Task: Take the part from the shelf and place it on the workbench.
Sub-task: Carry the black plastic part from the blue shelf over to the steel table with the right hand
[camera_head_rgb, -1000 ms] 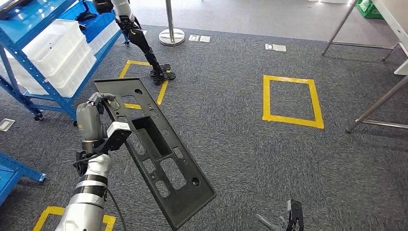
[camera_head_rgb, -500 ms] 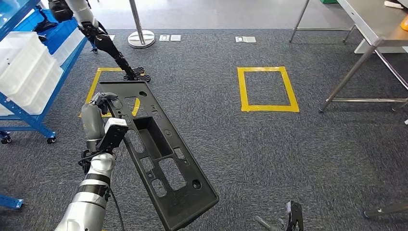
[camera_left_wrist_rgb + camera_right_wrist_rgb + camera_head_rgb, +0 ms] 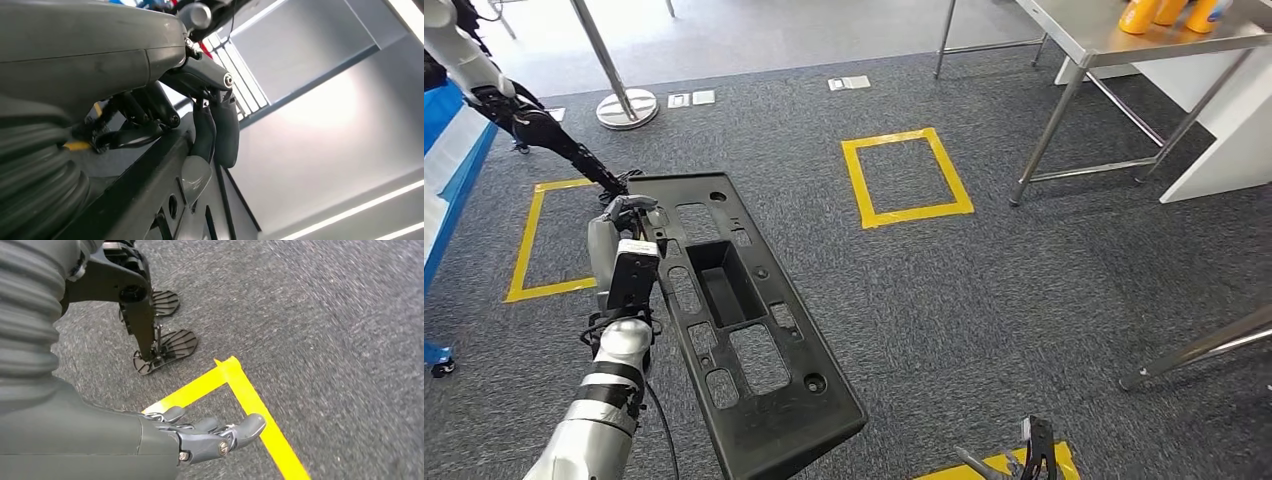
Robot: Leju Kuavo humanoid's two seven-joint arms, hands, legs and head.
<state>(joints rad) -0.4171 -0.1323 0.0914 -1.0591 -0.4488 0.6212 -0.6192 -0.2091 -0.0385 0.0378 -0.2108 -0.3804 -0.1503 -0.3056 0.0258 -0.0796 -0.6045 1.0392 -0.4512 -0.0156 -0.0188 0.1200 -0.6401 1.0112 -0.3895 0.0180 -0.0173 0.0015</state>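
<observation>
Black plastic, the long part (image 3: pixel 734 310) is held at its far end by the left hand (image 3: pixel 624 225), above grey carpet (image 3: pixel 984 300); no writing can be read. From the left wrist, fingers (image 3: pixel 222 125) are seen clamped over its edge. From the right wrist, the right hand (image 3: pixel 210 432) hangs empty, fingers seemingly loosely spread, above yellow tape (image 3: pixel 250 395).

Grey carpet floor (image 3: pixel 1024 300) with yellow tape squares (image 3: pixel 906 177). Steel workbench (image 3: pixel 1104 35) at upper right carries orange bottles (image 3: pixel 1159 12). Round stanchion base (image 3: pixel 627 108) stands on floor.
</observation>
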